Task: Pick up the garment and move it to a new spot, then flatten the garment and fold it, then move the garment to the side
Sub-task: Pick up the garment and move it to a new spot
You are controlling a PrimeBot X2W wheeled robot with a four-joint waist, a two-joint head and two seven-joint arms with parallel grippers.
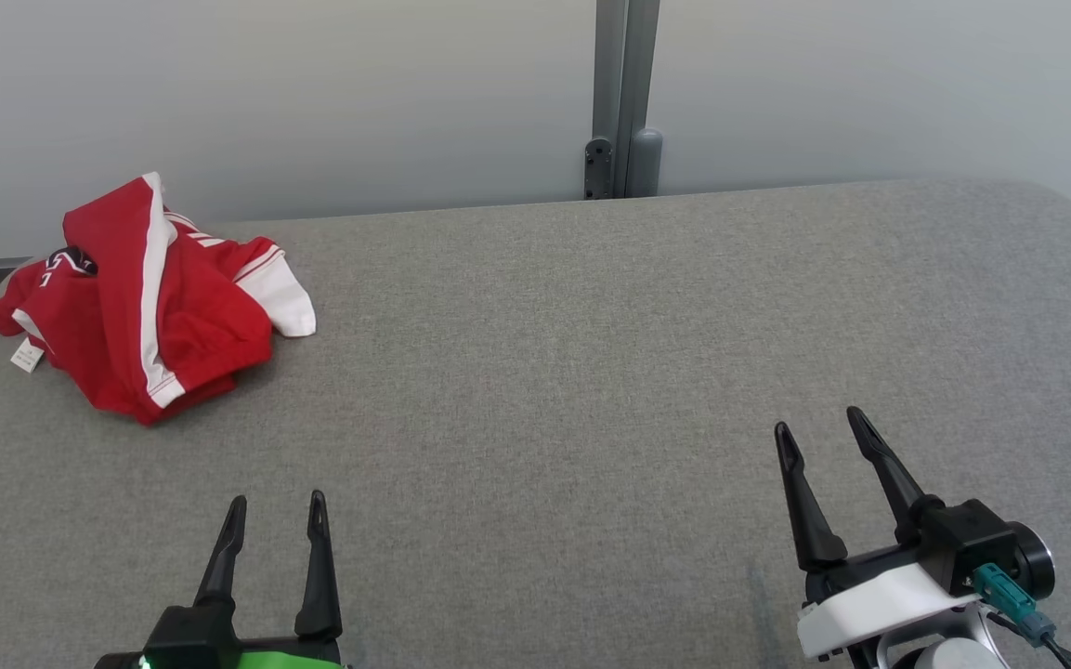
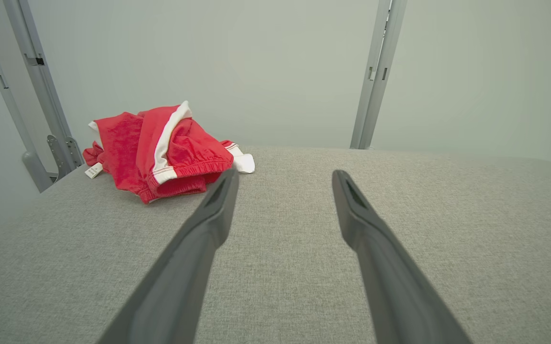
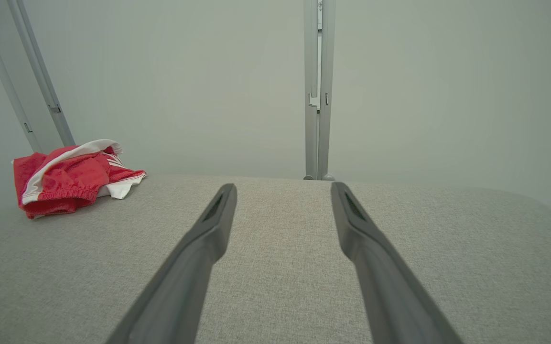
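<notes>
Getting ready for the garment point(image 1: 150, 297)
Your left claw point(image 1: 277, 500) and right claw point(image 1: 817, 419) are hanging apart, so they can pinch it.

Near side, both arms low: left gripper point(image 1: 277, 504) at left, right gripper point(image 1: 819, 424) at right, jaws spread wide, pointing far; the right one leans leftward.

No words or numbers can be read. A small white tag point(image 1: 26, 355) lies at the left edge of the red garment point(image 1: 173, 307), its print too small to make out. A dark badge point(image 1: 71, 261) on the garment's far-left part bears illegible white marks.
</notes>
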